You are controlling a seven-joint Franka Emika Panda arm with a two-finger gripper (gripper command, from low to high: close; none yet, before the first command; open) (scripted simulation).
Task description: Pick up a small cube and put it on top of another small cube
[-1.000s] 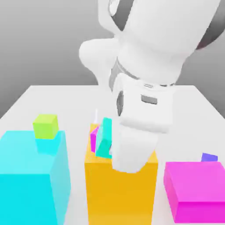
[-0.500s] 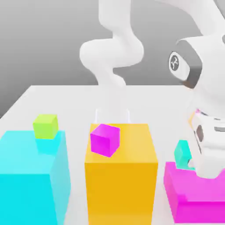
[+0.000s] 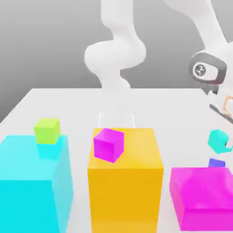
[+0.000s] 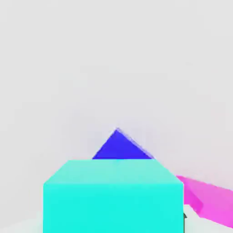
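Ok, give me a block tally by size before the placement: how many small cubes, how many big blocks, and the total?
Small cubes: 4 (turquoise cube, indigo cube, small magenta cube, lime cube)
Big blocks: 3 (cyan block, orange block, flat magenta block)
Total: 7

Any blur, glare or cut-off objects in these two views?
Exterior view: soft, even light, no glare; the tool with the small cyan cube is cut by the right edge. Hand view: the cyan cube looms large and crisp, the indigo cube behind has soft edges.
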